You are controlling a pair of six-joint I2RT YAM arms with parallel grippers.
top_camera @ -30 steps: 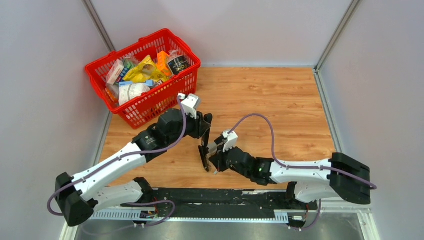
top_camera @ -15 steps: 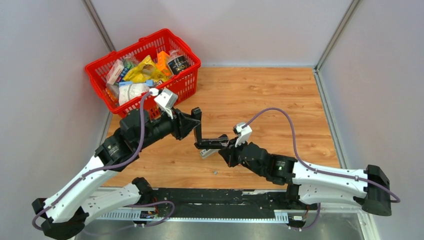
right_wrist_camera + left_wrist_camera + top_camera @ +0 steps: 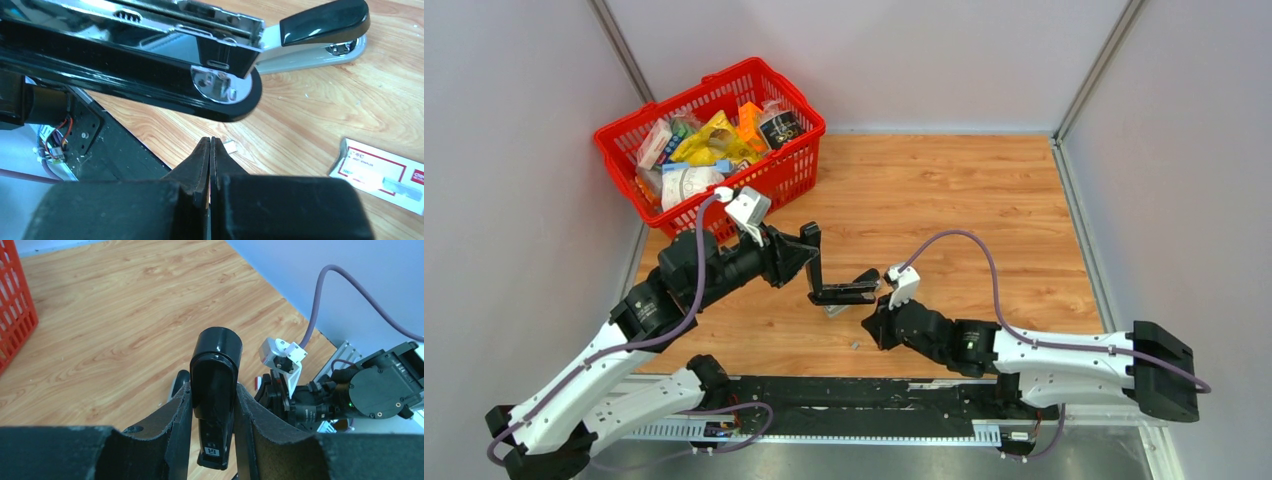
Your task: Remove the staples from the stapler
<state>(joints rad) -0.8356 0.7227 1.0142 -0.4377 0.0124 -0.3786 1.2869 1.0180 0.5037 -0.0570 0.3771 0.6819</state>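
Observation:
The stapler (image 3: 844, 292) is held above the wooden table, swung open. My left gripper (image 3: 814, 265) is shut on its black top arm (image 3: 215, 365), which stands upright between the fingers (image 3: 175, 415). In the right wrist view the stapler's chrome magazine (image 3: 200, 35) and black arm cross the top, and another stapler, grey and black, lies on the table at the upper right. My right gripper (image 3: 209, 145) is shut with nothing in it, just below and on the near side of the stapler (image 3: 871, 323). A small loose staple piece (image 3: 231, 146) lies on the wood by its tips.
A white red-marked box (image 3: 380, 172) lies flat on the table to the right of my right gripper. A red basket (image 3: 714, 150) full of packets stands at the back left. The black rail (image 3: 854, 395) runs along the near edge.
The stapler went from nearly straight to swung open in an L as the left arm swung back to the left. The right gripper, shut throughout, has pulled back a little toward the near edge.

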